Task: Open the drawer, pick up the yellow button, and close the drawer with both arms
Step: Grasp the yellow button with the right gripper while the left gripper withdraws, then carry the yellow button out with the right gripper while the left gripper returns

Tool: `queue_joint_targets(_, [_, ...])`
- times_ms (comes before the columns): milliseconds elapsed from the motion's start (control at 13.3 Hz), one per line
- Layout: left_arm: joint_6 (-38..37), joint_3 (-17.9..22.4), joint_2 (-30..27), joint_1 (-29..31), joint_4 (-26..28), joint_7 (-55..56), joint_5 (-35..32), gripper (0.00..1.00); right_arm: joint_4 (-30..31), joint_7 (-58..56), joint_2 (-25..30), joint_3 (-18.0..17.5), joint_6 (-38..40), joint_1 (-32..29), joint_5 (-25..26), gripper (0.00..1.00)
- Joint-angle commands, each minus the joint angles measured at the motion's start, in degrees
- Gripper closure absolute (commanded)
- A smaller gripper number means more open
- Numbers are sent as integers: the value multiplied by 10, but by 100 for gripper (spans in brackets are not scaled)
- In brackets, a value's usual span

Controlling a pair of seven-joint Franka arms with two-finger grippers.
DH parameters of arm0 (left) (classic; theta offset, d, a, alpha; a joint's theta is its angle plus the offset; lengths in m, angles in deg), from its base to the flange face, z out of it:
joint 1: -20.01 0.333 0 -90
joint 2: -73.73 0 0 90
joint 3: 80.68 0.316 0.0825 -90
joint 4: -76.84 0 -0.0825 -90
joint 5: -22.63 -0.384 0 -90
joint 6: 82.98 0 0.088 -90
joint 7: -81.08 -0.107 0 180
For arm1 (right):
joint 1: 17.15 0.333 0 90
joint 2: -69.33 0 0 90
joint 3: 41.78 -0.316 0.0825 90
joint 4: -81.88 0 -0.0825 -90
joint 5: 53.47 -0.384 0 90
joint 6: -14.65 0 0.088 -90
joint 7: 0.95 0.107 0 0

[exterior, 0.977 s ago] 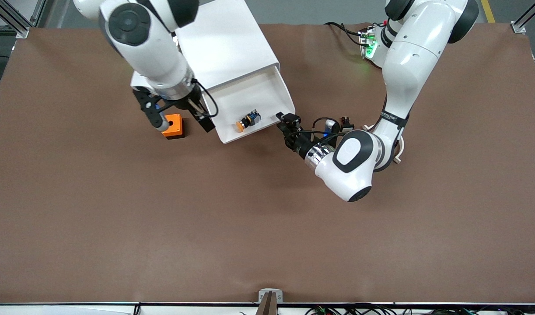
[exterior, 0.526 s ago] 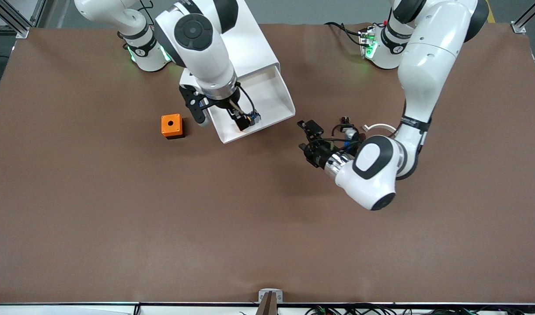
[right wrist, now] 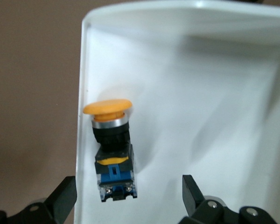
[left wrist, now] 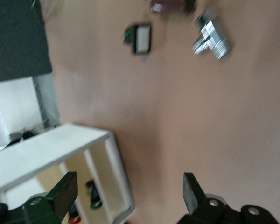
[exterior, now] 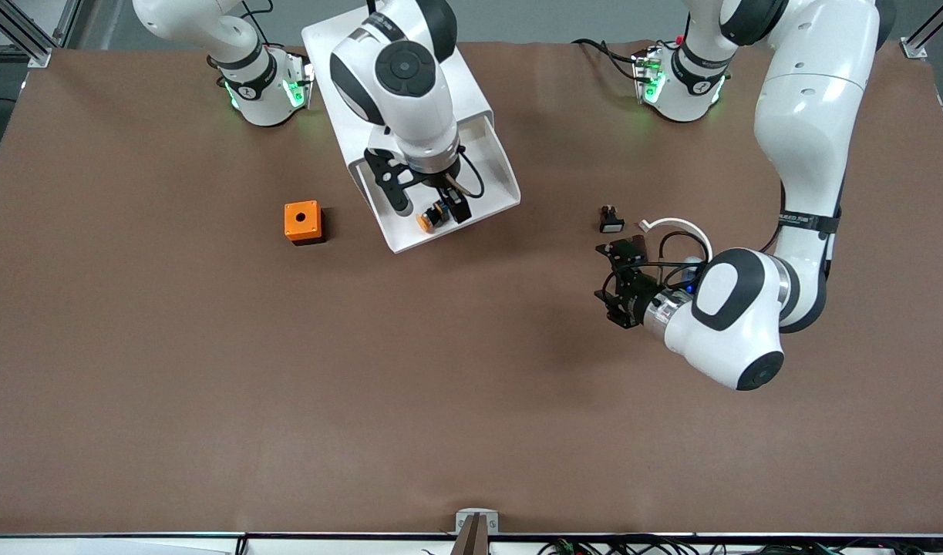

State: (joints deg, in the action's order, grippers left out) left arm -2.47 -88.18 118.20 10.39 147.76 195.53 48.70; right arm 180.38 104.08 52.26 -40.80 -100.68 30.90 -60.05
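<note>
Drawer stands pulled out of the cabinet. Right end effector hangs over its tray, fingers spread. The button lies on its side directly below, between the two fingers and close to the tray's front lip.

Step in hand, as judged: grasp the button. The end effector should descend straight, keep clear of the tray lip, and pinch across the black body rather than the rounded cap, which looks likely to slip.

Left end effector is moving over bare desk, fingers spread, holding nothing.

Change over the last second: the right end effector has crossed from above the orange cube to the drawer; the left has withdrawn from the drawer's corner.
</note>
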Motion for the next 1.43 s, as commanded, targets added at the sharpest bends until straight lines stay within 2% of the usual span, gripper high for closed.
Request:
queue_joint_targets(0, [21, 12, -15, -8, 4, -42, -74, 1, 0, 8, 0, 6, -2, 8, 5, 27])
queue_joint_targets(75, [31, 11, -17, -9, 4, -57, -104, 1, 0, 3, 0, 5, -2, 8, 6, 52])
queue_joint_targets(150, [43, 11, -20, -14, 4, -76, -141, 1, -1, -8, 1, 5, -1, 8, 6, 67])
queue_joint_targets(300, [48, 6, -26, -21, 4, -147, -194, 1, -3, -52, 2, 6, 6, 2, 6, 88])
queue_joint_targets(376, [53, 6, -27, -27, 4, -183, -199, 1, -7, -66, 4, 7, 14, 0, 6, 97])
queue_joint_targets(601, [83, 6, -35, -27, 4, -240, -200, 1, -28, -80, 12, 8, 33, -23, 0, 100])
queue_joint_targets(751, [99, 5, -41, -27, 4, -279, -200, 1, -57, -132, 19, 8, 74, -56, -3, 100])
queue_joint_targets(977, [101, 4, -66, -26, 4, -396, -200, 1, -80, -277, 39, 8, 132, -117, -3, 100])
queue_joint_targets(1127, [108, 3, -72, -30, 4, -437, -200, 1, -80, -391, 53, 8, 152, -161, -3, 100])
queue_joint_targets(1352, [144, 3, -72, -65, 4, -503, -200, 1, -80, -552, 60, 9, 174, -240, -3, 100])
